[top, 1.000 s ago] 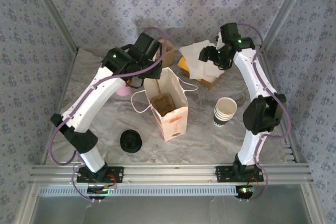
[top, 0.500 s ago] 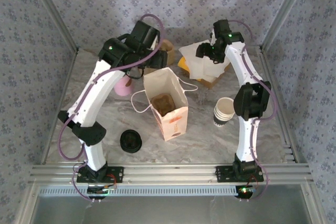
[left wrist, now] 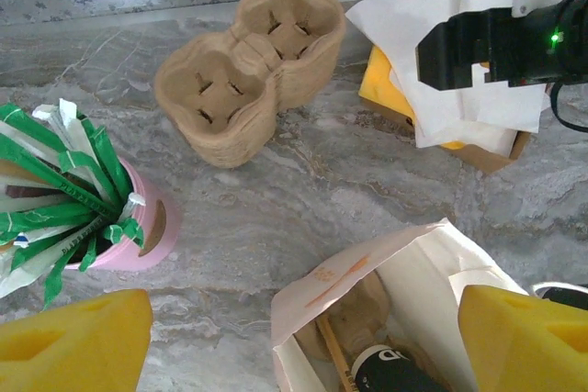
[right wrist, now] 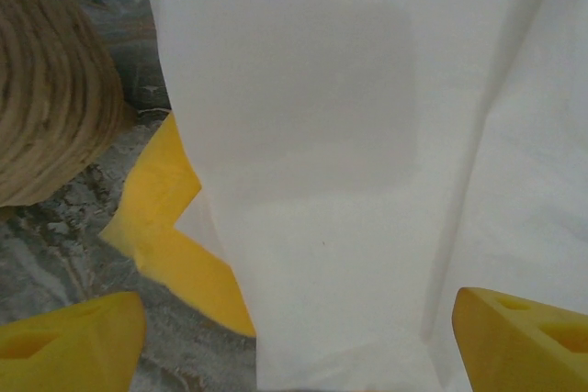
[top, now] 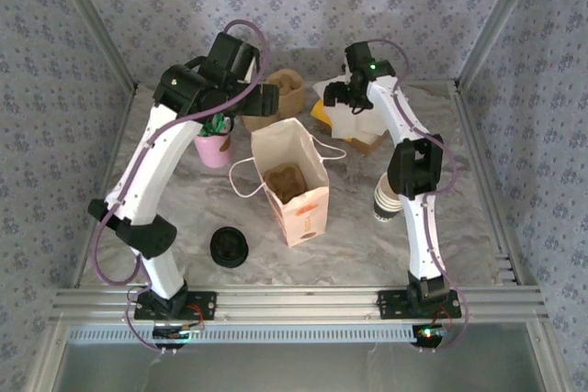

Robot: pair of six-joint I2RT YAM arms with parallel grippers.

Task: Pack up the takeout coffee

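Your left arm [top: 152,167] rises from its base at the near left, folds at the elbow and arches toward the far middle of the worktop, wrist tipped downward. Your left claw [left wrist: 299,341] stands with its jaws spread wide, empty. Your right arm [top: 390,112] climbs steeply from the near right and leans far and left; your right claw [right wrist: 294,337] also gapes wide, gripping nothing.

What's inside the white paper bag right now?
The paper bag holds a brown pulp carrier and the dark top of the takeout coffee. The bag's walls cover the cup's lower part and the bag's floor.
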